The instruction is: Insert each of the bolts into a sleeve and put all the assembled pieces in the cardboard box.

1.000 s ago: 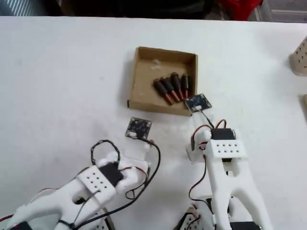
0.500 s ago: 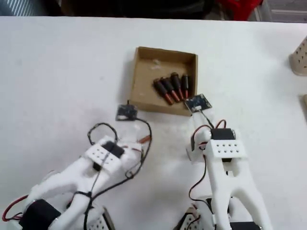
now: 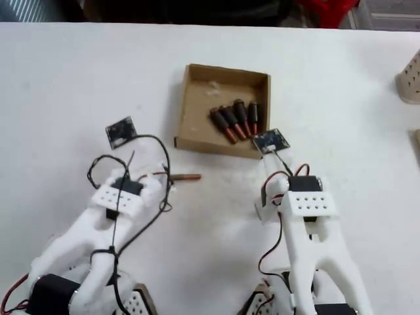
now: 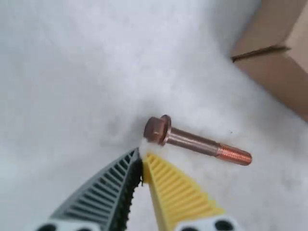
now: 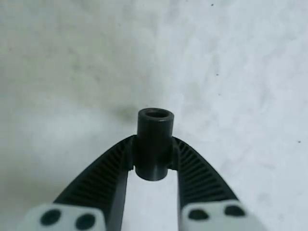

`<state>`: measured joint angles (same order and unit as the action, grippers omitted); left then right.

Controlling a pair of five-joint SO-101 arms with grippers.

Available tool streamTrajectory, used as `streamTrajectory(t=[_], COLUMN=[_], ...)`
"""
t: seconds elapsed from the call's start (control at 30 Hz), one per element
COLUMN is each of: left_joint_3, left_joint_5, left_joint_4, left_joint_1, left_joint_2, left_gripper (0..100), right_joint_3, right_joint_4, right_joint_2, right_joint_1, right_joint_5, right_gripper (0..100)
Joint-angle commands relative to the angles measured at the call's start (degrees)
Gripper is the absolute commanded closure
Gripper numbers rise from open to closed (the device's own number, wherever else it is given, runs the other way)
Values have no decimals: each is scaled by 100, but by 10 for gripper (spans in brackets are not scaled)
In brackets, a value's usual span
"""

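Note:
A copper bolt lies on the white table below the cardboard box, threaded end toward the right arm. My left gripper is just left of it. In the left wrist view this gripper is shut, its tips right against the bolt's head, nothing between the fingers. My right gripper is shut on a black sleeve, whose open end faces away from the wrist, just above bare table. Several assembled pieces lie side by side in the box.
The box's corner stands close beyond the bolt. A beige pegged block sits at the table's right edge. The right arm stands below the box's near right corner. Open table spreads to the left and between the arms.
The left arm has swung left, away from the box, its wrist board going from below the box to far left. The bolt now shows flat on the table. The right arm stayed still.

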<state>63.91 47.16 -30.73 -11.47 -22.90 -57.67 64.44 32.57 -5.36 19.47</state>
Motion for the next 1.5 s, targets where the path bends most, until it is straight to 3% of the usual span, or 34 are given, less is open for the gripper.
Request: streamTrajectory(t=[0.0,0.13,0.27,0.43,0.5,0.8,1.07,1.27,1.47], left_joint_3=[-440,-484,-826,-844,-853,-1705,-1741,-1626,-2048], left_joint_5=[88,105,325,422,422,598,633,958,993], left_joint_4=[79,-105,-818,-1020,-993,-826,-712,-44,-202], left_joint_1=[22,-224,-488,-673,-708,-268,-92,180,189], left_joint_2=[-40,-48,-277,-426,-233,1385,1288,1516,2246], left_gripper=[976,976,966,760,720,785,785,785,789], right_joint_3=[35,35,26,26,26,9,-141,-158,-158], right_joint_4=[-66,-66,-66,-57,-57,-31,-57,-57,-57], right_joint_2=[171,171,180,180,180,180,189,189,189], right_joint_1=[22,22,22,13,13,13,-330,-347,-347], right_joint_5=[-44,-35,88,202,220,404,527,527,527], right_gripper=[981,981,981,981,981,981,981,981,981])
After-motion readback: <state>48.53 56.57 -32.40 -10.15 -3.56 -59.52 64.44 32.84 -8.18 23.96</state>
